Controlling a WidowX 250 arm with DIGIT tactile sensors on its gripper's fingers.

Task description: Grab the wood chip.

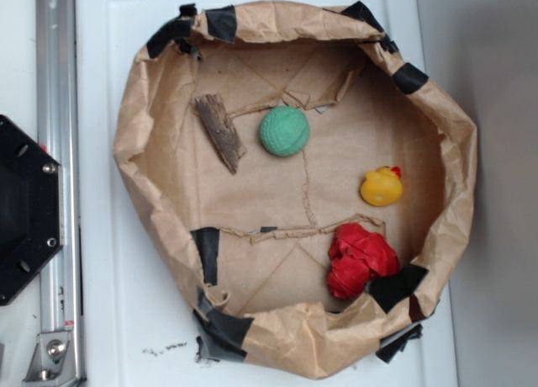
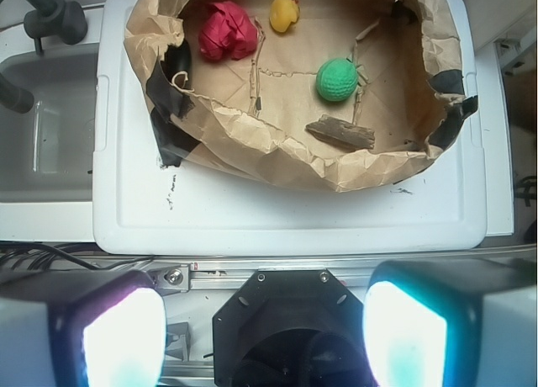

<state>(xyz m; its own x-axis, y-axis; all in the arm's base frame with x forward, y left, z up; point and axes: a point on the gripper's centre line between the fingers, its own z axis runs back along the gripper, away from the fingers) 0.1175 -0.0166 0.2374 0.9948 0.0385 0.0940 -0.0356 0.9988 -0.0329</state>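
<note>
The wood chip [image 1: 220, 132] is a rough dark-brown sliver lying flat on the brown paper at the upper left of the paper basin, just left of the green ball [image 1: 284, 131]. In the wrist view the wood chip [image 2: 340, 133] lies near the basin's front wall, below the green ball [image 2: 337, 79]. My gripper [image 2: 264, 336] is open, its two glowing pads wide apart at the bottom of the wrist view, with nothing between them. It hovers over the black robot base, far from the chip. The gripper does not show in the exterior view.
A crumpled paper basin [image 1: 134, 143] with black tape patches sits on a white lid [image 2: 286, 210]. Inside are a yellow rubber duck [image 1: 382, 187] and a red crumpled lump [image 1: 360, 259]. A metal rail [image 1: 57, 168] and black base [image 1: 25, 210] lie left.
</note>
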